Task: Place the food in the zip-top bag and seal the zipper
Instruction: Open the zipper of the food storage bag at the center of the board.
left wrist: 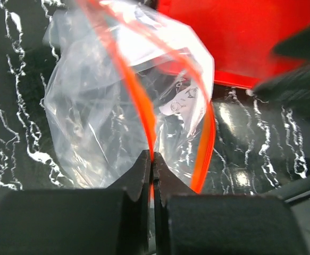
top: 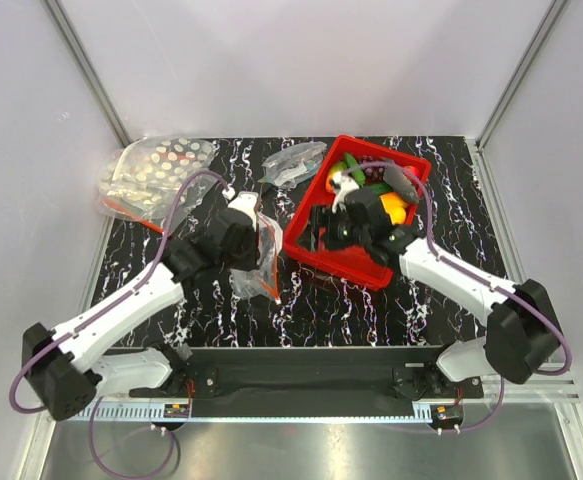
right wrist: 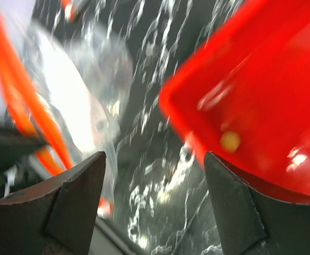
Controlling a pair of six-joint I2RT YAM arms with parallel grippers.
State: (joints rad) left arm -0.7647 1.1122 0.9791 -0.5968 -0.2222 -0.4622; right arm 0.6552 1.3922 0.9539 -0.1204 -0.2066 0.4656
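Enclosed by plain white walls (top: 301,60) and metal corner posts. Black, white-veined surface (top: 351,310) across mid-frame. Red tray (top: 343,262) right of centre, food (top: 393,208) heaped inside. Zip-top bag (top: 263,255) just left of the tray, crumpled, mouth gaping. Left gripper (left wrist: 153,159) pinched fully closed on the orange zipper (left wrist: 139,95). Right gripper (right wrist: 155,159) spread wide, holding nothing, over the tray's corner.
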